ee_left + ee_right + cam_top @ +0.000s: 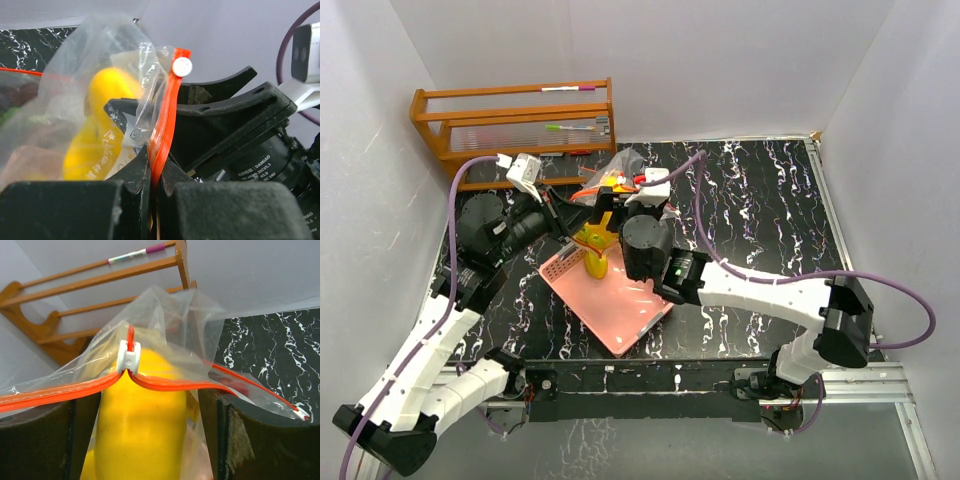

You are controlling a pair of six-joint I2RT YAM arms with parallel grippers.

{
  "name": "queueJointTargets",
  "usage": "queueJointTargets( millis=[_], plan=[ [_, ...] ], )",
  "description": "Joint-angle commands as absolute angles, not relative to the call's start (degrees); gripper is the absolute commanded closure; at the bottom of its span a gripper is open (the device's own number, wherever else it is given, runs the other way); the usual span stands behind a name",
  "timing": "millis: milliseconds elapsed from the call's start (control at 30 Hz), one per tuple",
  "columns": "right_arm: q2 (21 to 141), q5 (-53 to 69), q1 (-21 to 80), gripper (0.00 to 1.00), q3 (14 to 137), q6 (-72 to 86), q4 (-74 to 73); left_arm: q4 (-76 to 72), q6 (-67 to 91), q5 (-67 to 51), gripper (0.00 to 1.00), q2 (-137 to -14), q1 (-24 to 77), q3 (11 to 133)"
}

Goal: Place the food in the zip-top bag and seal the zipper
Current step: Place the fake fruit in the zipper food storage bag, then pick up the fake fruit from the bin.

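The clear zip-top bag [623,168] with a red zipper strip is held up over the back of the pink basket. My left gripper [154,175] is shut on the red zipper strip [167,117], below the white slider [182,66]. A yellow banana-like fruit [102,135] sits inside the bag; dark and green pieces show faintly at the far left. In the right wrist view, my right gripper [150,430] is open, its fingers [45,440] on either side of the bag and the yellow fruit [142,425]. The slider [128,357] sits mid-strip above it. From above, the yellow fruit [595,245] hangs between both grippers.
The pink slotted basket [615,305] lies on the black marbled table [770,210] in front of the bag. A wooden rack [515,125] holding markers stands at the back left, against the white wall. White walls enclose the table on three sides.
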State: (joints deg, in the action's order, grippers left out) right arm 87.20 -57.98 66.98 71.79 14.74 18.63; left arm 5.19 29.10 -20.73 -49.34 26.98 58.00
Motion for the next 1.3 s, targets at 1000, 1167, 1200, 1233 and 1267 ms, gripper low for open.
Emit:
queueJointTargets(
  millis=[1000,1167,1200,1233,1267],
  plan=[
    [67.9,-22.0,67.1,0.06,58.9,33.0,-12.9,27.1,4.2,18.8,1.00,-55.5,27.9,85.0],
    [78.2,-21.8,66.9,0.06,59.0,33.8,-4.8,27.3,1.5,27.0,1.00,-53.8,27.9,83.5],
    [80.9,-22.1,66.8,0.05,60.2,33.7,-4.4,27.4,1.5,26.8,1.00,-53.6,27.9,83.1],
    [83.7,-22.3,66.5,0.04,61.9,33.6,-4.2,27.4,1.6,26.4,1.00,-53.3,27.8,82.7],
    [86.6,-22.4,66.2,0.04,63.7,33.3,-4.3,27.6,1.7,25.9,1.00,-53.0,27.9,82.3]
  ],
)
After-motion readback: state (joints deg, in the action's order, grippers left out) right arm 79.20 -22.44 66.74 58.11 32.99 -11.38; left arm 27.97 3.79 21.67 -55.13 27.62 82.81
